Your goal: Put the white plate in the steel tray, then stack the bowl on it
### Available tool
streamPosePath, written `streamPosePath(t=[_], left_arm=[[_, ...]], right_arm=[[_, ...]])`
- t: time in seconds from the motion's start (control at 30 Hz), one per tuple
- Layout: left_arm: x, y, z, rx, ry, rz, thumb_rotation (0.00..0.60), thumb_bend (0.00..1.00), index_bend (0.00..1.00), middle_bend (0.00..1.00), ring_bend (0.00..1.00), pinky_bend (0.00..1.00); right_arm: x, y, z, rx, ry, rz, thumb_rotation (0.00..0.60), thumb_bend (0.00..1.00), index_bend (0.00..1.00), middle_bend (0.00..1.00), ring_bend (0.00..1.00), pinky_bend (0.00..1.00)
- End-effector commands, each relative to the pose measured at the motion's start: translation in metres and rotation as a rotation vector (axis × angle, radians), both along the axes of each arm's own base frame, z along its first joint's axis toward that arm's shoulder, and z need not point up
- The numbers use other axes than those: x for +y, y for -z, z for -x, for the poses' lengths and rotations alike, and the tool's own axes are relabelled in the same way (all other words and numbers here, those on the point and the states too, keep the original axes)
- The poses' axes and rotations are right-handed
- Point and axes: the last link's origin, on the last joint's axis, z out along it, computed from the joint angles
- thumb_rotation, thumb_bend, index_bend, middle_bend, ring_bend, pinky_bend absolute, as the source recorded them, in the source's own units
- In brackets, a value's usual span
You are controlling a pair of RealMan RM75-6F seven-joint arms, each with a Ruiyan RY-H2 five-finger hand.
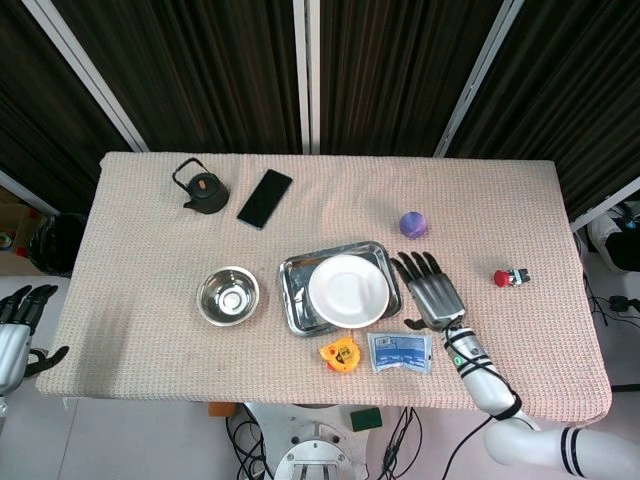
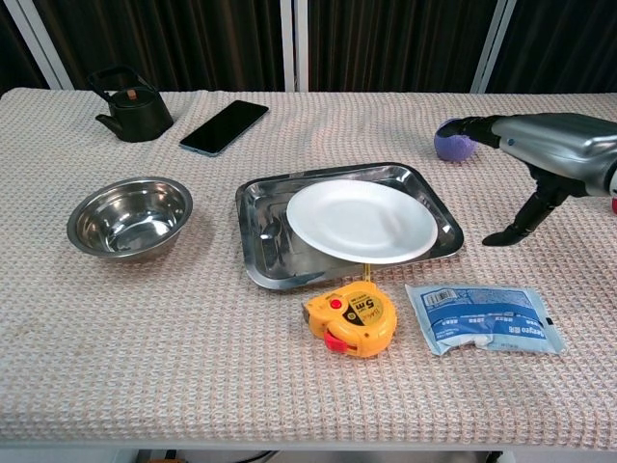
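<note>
The white plate (image 1: 348, 290) (image 2: 360, 221) lies in the steel tray (image 1: 298, 292) (image 2: 265, 213), its near edge resting over the tray's front right rim. The steel bowl (image 1: 228, 295) (image 2: 129, 216) stands on the cloth left of the tray. My right hand (image 1: 431, 288) (image 2: 545, 159) hovers right of the tray with fingers spread and nothing in it, apart from the plate. At the far left edge of the head view my left hand (image 1: 18, 310) hovers above table level, fingers apart and empty.
A yellow tape measure (image 2: 351, 316) and a blue-white packet (image 2: 485, 317) lie in front of the tray. A purple ball (image 2: 453, 142) sits behind my right hand. A black kettle (image 2: 132, 105) and phone (image 2: 223, 126) are at the back left, a small red toy (image 1: 511, 277) at the right.
</note>
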Motion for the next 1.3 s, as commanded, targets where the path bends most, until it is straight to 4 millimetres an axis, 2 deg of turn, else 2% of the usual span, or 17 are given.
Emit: streamPosePath(t=[0.03, 0.17, 0.37, 0.5, 0.63, 0.77, 1.07, 1.13, 1.2, 1.3], left_arm=[[0.005, 0.003, -0.007, 0.008, 0.03, 0.024, 0.6, 0.12, 0.13, 0.15, 0.09, 0.17], [0.015, 0.019, -0.024, 0.025, 0.112, 0.107, 0.6, 0.12, 0.13, 0.15, 0.09, 0.17], [0.034, 0.063, -0.06, 0.033, 0.319, 0.244, 0.6, 0.12, 0.15, 0.15, 0.07, 0.18], [0.047, 0.094, -0.075, 0.048, 0.405, 0.332, 0.6, 0.13, 0.18, 0.15, 0.07, 0.19], [0.06, 0.116, -0.086, 0.049, 0.448, 0.387, 0.6, 0.13, 0.19, 0.15, 0.07, 0.19], [0.079, 0.133, -0.094, 0.074, 0.466, 0.422, 0.6, 0.14, 0.19, 0.15, 0.07, 0.19], [0.103, 0.16, -0.113, 0.14, 0.525, 0.429, 0.6, 0.19, 0.28, 0.15, 0.07, 0.19], [0.108, 0.164, -0.116, 0.177, 0.531, 0.434, 0.6, 0.21, 0.31, 0.15, 0.07, 0.19], [0.112, 0.169, -0.118, 0.223, 0.532, 0.437, 0.6, 0.23, 0.33, 0.15, 0.07, 0.19], [0.117, 0.176, -0.123, 0.258, 0.538, 0.447, 0.6, 0.27, 0.34, 0.15, 0.07, 0.19]], right_arm=[[0.013, -0.034, 0.012, -0.112, -0.004, 0.12, 0.6, 0.0, 0.0, 0.0, 0.0, 0.0], [0.024, -0.073, 0.025, -0.19, -0.019, 0.253, 0.6, 0.0, 0.0, 0.0, 0.0, 0.0], [0.036, -0.134, 0.039, -0.242, -0.026, 0.45, 0.6, 0.0, 0.0, 0.0, 0.0, 0.0], [0.041, -0.154, 0.049, -0.27, 0.0, 0.51, 0.6, 0.0, 0.0, 0.0, 0.0, 0.0], [0.045, -0.16, 0.058, -0.265, 0.016, 0.533, 0.6, 0.01, 0.0, 0.0, 0.0, 0.0], [0.044, -0.156, 0.065, -0.228, 0.016, 0.514, 0.6, 0.03, 0.0, 0.0, 0.0, 0.0], [0.04, -0.156, 0.065, -0.24, 0.02, 0.532, 0.6, 0.04, 0.0, 0.0, 0.0, 0.0], [0.039, -0.156, 0.066, -0.244, 0.024, 0.538, 0.6, 0.07, 0.0, 0.0, 0.0, 0.0], [0.038, -0.157, 0.068, -0.241, 0.031, 0.545, 0.6, 0.15, 0.0, 0.0, 0.0, 0.0], [0.038, -0.156, 0.069, -0.242, 0.039, 0.548, 0.6, 0.19, 0.0, 0.0, 0.0, 0.0]])
